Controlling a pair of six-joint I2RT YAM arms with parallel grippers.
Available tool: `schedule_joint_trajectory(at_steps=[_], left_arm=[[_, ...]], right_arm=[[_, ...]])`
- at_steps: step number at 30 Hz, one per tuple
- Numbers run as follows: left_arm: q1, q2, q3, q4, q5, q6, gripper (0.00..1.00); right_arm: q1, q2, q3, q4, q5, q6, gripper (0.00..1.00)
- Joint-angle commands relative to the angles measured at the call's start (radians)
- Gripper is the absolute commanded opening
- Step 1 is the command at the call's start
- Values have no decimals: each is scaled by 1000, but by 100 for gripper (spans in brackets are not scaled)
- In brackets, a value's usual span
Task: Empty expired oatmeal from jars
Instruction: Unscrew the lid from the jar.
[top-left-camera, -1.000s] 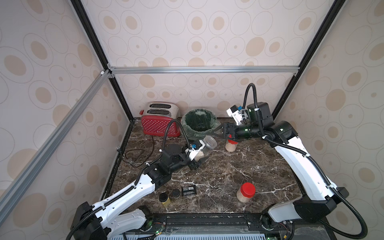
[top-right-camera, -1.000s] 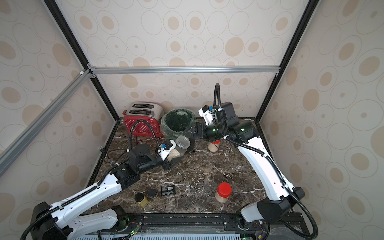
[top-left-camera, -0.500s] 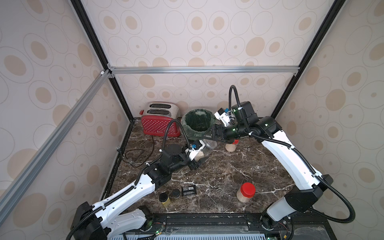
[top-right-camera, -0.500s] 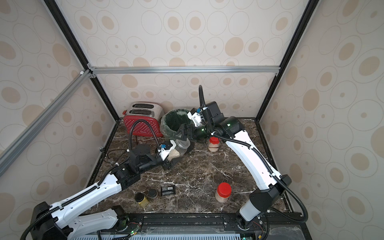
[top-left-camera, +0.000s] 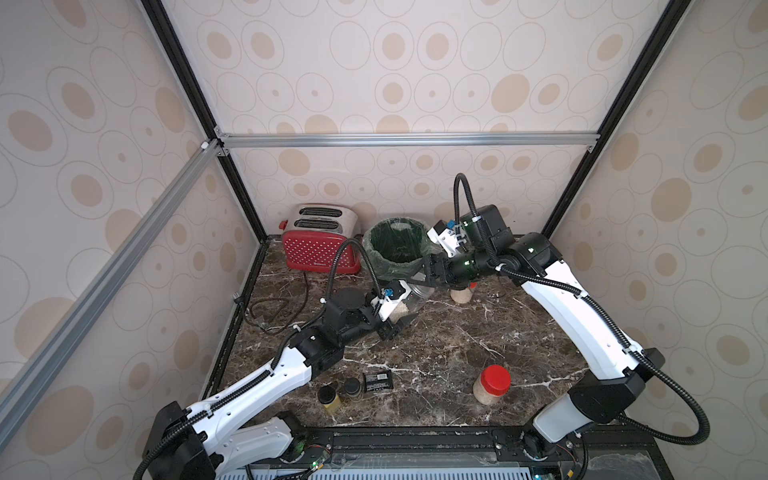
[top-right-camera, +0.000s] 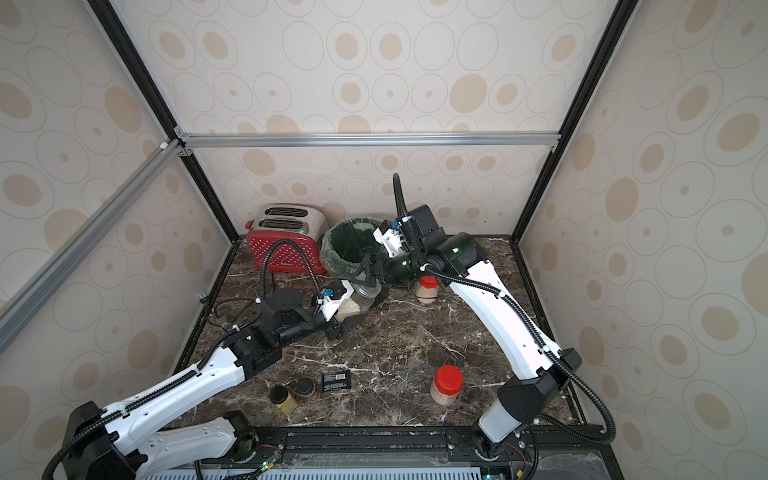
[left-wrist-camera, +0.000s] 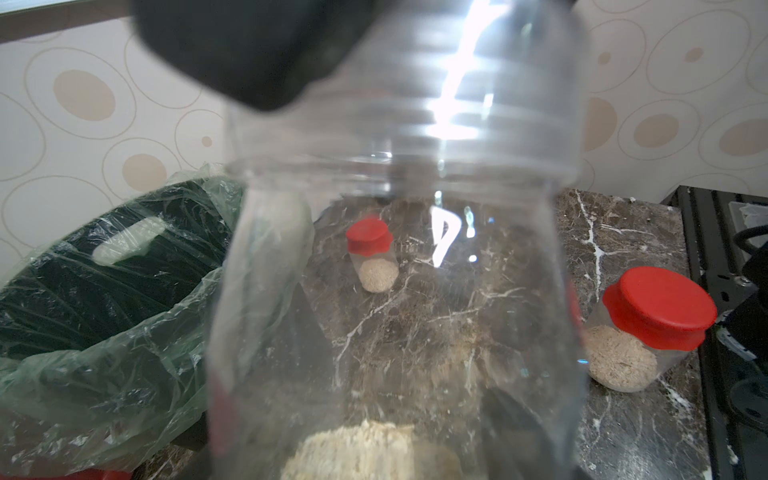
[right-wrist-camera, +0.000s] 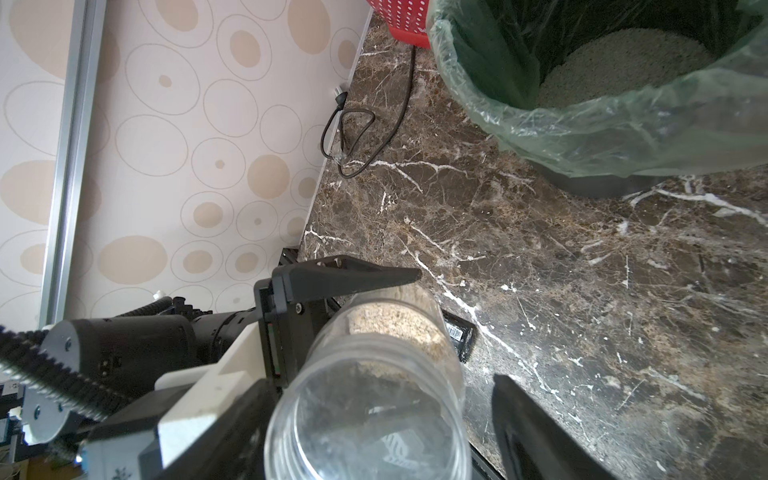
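1. The left gripper (top-left-camera: 397, 318) is clamped on the lidded jar (top-left-camera: 417, 297), which is tilted beside the bin (top-left-camera: 384, 270); keep it steady so the oatmeal (right-wrist-camera: 395, 320) sits low in the base
2. The right gripper (right-wrist-camera: 374, 399) straddles the jar's clear lid, with a gap at one jaw; centre it before squeezing
3. Squeeze gently, as thin plastic likely flexes
4. Free the left grip only once the right hold looks firm

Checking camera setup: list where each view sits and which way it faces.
Top views: high at the front, facing down and back; left arm, right arm show.
Left wrist: on the left arm, looking through the held lidded jar across the table; own parts unclear.
Right wrist: on the right arm, looking at that jar's clear lid; own fingers straddle it.
Shared: both wrist views show the bin and jar.
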Motion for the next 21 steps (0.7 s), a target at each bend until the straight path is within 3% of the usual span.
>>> schedule_joint_trajectory(at_steps=[1, 7, 11, 15, 19, 21], left_arm=[[-6, -2, 29, 33, 6, 30, 65], [-5, -8, 30, 31, 3, 29, 65], [-5, -15, 29, 31, 9, 26, 65], [-5, -21, 27, 36, 17, 20, 65], [-5, -17, 27, 43, 30, 14, 65], [-5, -17, 27, 46, 36, 9, 65]], right_arm=[[9, 10, 21, -31, 2, -21, 78], [11, 23, 46, -44, -23, -66, 59], [10, 36, 55, -12, -116, -159, 59], [11, 49, 68, 1, -174, -364, 57], [0, 58, 83, -17, -234, -563, 46], [-8, 49, 74, -15, -281, -649, 46]])
